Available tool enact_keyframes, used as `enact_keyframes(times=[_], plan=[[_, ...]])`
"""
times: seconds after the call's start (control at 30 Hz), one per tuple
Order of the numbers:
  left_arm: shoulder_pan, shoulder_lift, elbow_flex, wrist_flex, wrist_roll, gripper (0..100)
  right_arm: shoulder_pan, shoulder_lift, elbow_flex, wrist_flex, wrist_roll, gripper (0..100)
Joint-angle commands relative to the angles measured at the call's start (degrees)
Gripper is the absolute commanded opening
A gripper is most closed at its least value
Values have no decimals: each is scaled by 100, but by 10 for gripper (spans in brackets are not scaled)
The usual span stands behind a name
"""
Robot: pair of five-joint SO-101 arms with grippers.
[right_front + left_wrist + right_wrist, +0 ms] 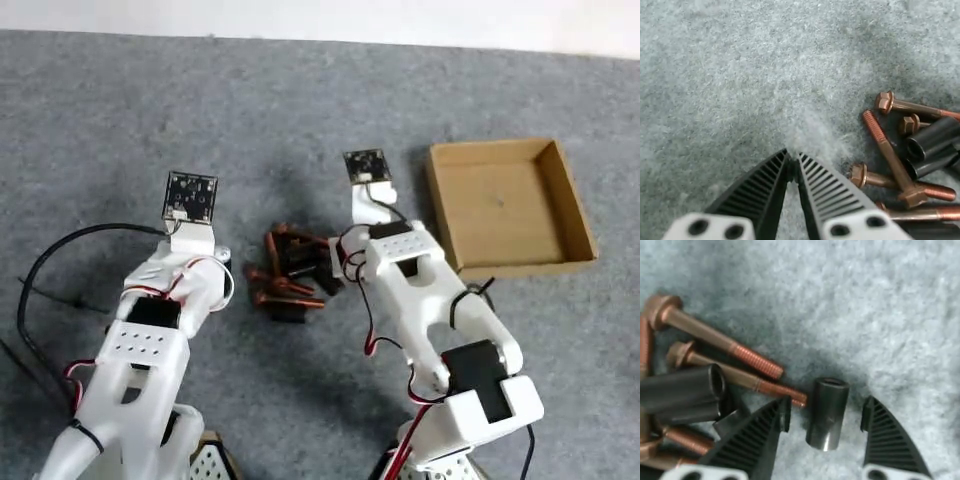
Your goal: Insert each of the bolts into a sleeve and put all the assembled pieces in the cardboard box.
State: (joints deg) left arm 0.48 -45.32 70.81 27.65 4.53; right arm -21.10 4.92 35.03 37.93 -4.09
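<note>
Your right hand [826, 412] is part open, right down at the bench [120, 110]. Its 2 fingers are standing either side of 1 black sleeve [829, 422] and are touching neither side of it. That sleeve is lying a little apart from the rest, its open end facing away from the wrist, and the threaded tip of 1 of the copper bolts [715, 342] is lying just beside it.

Your left hand [793, 167] is clenched with nothing in it, its 2 ribbed fingers pressing together at the tips. It is hovering over bare grey surface, just beside the heap. From that wrist you are looking at several bolts crossing one another, with other dark sleeves [932, 140] lying among them.

From above, the pile [285, 275] of bolts and sleeves is sitting at the centre of the frame, between your 2 arms. The left arm [150, 340] is coming up from the lower left, and the right arm [430, 300] from the lower right of centre. The cardboard box [520, 268] is sitting in the upper right of the frame, just beyond the right arm and well apart from the pile.
</note>
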Motion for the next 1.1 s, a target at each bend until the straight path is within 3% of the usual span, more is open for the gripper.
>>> enact_keyframes(times=[0.0, 0.33, 0.63, 0.8, 1.07], plan=[[40, -171, -40, -88, 0, 11, 66, 84, -101, -84, -35, 170], [48, -171, -31, -88, 0, 11, 532, 84, -101, -84, -35, 4], [40, -171, -31, -88, 0, 11, 611, -48, -101, -31, 9, 5], [40, -171, -31, -88, 0, 11, 611, -1235, 418, -40, 9, 5], [22, -154, -75, -105, 0, 11, 585, -3477, 2519, -1569, 18, 5]])
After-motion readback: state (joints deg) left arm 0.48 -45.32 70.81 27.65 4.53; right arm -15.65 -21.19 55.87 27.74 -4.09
